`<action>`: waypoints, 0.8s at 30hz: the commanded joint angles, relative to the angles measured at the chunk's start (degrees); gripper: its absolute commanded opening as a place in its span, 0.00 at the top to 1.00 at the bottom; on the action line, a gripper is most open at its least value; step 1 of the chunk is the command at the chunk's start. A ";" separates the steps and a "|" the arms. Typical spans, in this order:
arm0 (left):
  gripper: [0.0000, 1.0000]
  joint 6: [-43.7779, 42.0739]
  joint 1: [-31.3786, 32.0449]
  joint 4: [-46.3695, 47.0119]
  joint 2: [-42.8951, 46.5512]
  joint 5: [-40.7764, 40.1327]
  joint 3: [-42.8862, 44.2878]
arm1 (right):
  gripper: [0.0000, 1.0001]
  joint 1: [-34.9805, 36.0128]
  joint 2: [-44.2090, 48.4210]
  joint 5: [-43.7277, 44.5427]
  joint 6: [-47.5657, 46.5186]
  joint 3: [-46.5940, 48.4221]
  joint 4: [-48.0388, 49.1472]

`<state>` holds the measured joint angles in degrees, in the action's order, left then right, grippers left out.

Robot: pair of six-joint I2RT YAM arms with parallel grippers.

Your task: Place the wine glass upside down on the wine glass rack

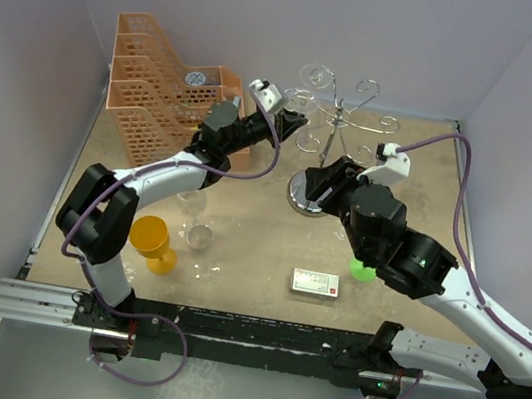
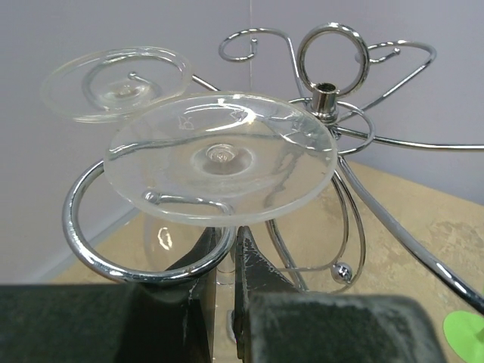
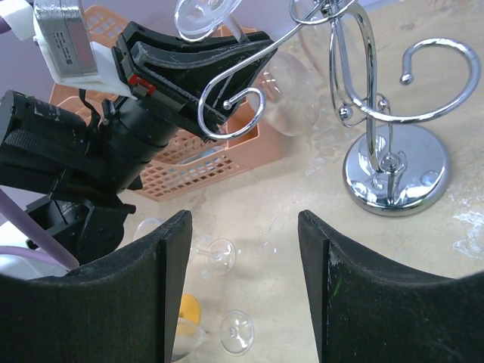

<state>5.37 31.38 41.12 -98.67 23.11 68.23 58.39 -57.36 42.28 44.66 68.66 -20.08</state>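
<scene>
One wine glass (image 2: pixel 219 162), foot uppermost and stem vertical, we find clenched in the left gripper (image 2: pixel 231 253) just over a scroll arm of the wine glass rack (image 2: pixel 325 98); right gripper (image 3: pixel 243 227) released.

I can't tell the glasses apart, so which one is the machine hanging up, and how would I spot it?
Find the shiny chrome wire rack at the back. At its left side, the left hand pinches the stem of an upturned clear wine glass, its round foot above a curled loop. The other clear glass beyond it has no hand on it.
</scene>
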 commanded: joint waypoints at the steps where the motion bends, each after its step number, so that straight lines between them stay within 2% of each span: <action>1: 1.00 1.70 -0.61 9.58 1.53 -4.42 0.12 | 0.39 -0.12 0.91 0.32 0.67 0.69 2.50; 11: 0.99 3.24 -0.45 10.36 1.99 -9.35 -0.77 | 0.39 -0.12 1.40 0.28 0.77 0.35 3.00; 14: 0.99 2.81 -0.18 8.44 1.97 -10.77 -0.23 | 0.40 -0.12 1.55 0.33 0.80 0.16 3.10; 19: 0.99 1.14 -0.09 4.15 1.55 -7.50 1.55 | 0.40 -0.12 1.73 0.48 0.86 0.07 3.36; 24: 0.99 2.61 -0.17 2.23 1.69 -10.09 2.62 | 0.40 -0.12 0.45 -0.57 0.18 0.49 3.35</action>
<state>7.46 31.55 41.74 -98.67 15.14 67.40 58.39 -56.58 42.26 44.69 68.64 -19.00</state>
